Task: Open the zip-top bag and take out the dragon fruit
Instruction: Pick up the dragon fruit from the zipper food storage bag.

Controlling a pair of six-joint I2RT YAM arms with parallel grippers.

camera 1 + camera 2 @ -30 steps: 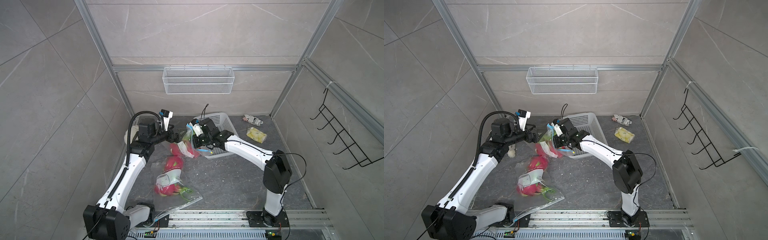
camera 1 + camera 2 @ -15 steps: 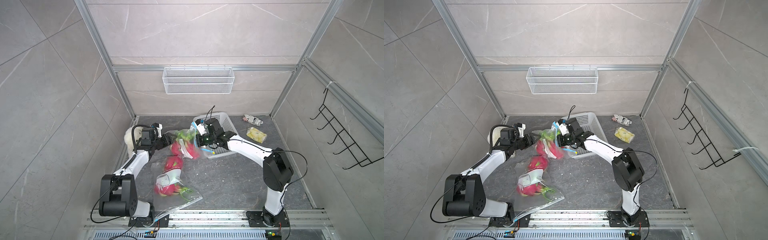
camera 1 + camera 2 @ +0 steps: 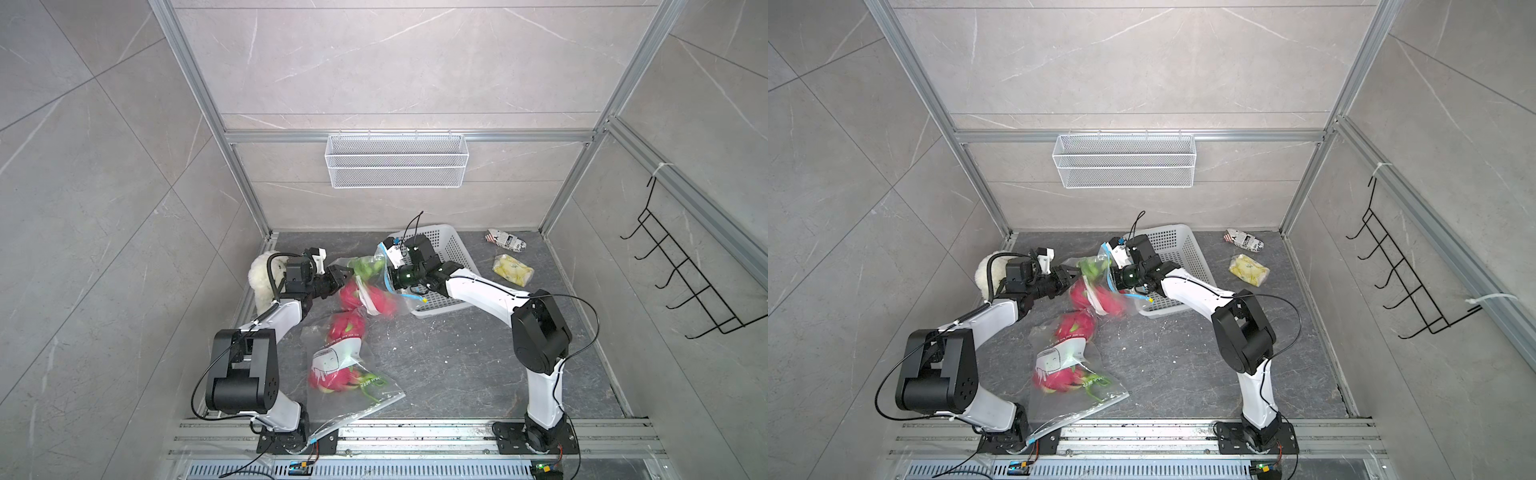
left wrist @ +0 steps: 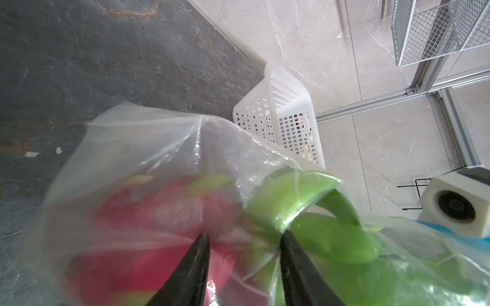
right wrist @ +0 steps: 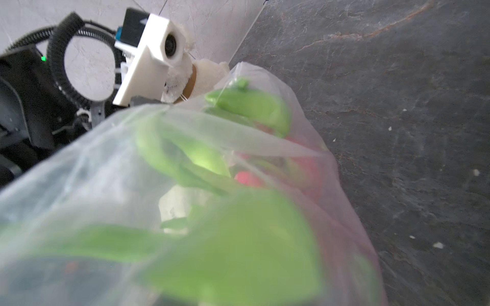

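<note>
Dragon fruit (image 3: 353,296) sits inside a clear bag (image 3: 405,300) between the two arms, at about 10 o'clock from the middle of the floor (image 3: 457,365) in both top views. Two pink bodies show through the film, blurred, with green leaves on top.

The left gripper (image 4: 244,233) meets the bag from its 9 o'clock side. In the left wrist view its fingers (image 4: 196,265) stand apart with film and the leaf base between them; I cannot tell whether they pinch it.

The right gripper (image 3: 394,275) is at the bag's 3 o'clock side, by the blue zip (image 3: 388,284). Film hides its fingers in every view, so I cannot tell whether it is open or closed. The right wrist view shows film, leaves and pink, close and blurred.

A second bag (image 3: 374,399) lies flat at 7 o'clock, near the front rail. More fruit is there: one (image 3: 345,326) at its far edge, one (image 3: 330,380) under a white label (image 3: 332,361).

A white basket (image 3: 446,245) stands at 12 o'clock; the first bag's film drapes over its near corner. A white plush (image 3: 259,278) sits at 9 o'clock against the wall, behind the left arm. A newsprint packet (image 3: 505,241) and a yellow packet (image 3: 513,270) lie at 2 o'clock, well apart from both bags.
</note>
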